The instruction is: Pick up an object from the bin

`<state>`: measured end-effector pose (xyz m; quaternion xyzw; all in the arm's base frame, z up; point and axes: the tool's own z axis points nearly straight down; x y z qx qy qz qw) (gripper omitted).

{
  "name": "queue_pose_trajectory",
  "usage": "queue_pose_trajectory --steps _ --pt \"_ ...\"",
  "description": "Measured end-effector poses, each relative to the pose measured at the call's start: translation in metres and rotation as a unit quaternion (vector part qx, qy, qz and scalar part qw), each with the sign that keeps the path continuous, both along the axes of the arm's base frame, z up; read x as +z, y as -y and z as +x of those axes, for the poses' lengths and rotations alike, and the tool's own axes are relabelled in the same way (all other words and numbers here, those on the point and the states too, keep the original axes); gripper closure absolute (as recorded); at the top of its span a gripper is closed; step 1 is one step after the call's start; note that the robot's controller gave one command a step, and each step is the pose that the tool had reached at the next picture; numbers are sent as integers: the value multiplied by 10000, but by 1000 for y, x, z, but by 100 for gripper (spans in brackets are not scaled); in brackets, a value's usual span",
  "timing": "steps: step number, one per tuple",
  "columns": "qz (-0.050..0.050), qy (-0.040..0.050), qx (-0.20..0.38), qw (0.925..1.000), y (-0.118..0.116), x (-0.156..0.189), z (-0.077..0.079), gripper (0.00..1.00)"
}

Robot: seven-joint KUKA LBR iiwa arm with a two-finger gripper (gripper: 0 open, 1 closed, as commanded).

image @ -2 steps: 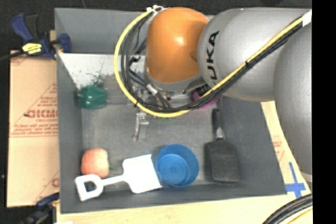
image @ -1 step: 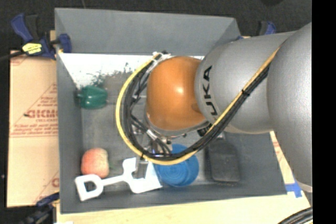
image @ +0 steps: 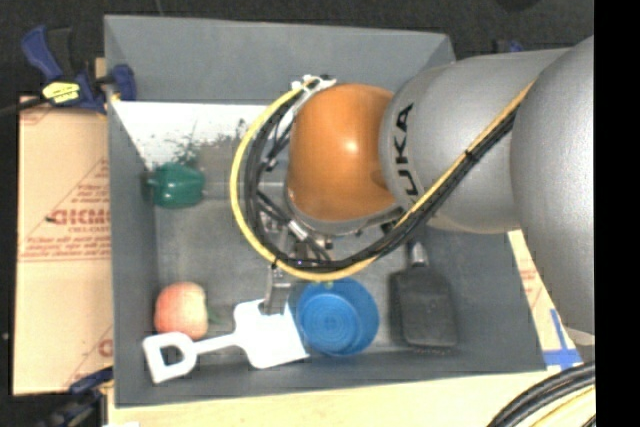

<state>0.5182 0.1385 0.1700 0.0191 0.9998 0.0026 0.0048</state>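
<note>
claw (image: 274, 293) mostly hidden under orange cover (image: 335, 150), by white shovel (image: 255, 340).

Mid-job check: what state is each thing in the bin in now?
Green toy pepper: lying free, far left.
Peach-coloured fruit: lying free, near left.
White scoop: flat, blade below the pincer.
Blue cup: free, beside the scoop's blade.
Black flat tool: lying free, near right.

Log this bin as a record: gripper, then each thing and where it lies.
gripper: low, at the white scoop's blade, beside the blue cup
white scoop: bottom of view, handle pointing left
blue cup: bottom middle, right of the scoop
peach: bottom left
green toy: left, higher in view
black pad: bottom right
</note>
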Motion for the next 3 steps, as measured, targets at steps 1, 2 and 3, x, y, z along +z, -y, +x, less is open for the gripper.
queue_pose_trajectory --steps 1,2,3 --pt "13 -42 -178 9998 -59 -37 -43 0" --pt "-17 33 -287 9996 71 -37 -17 0" --pt "4 8 -293 9996 -30 -81 -22 0"
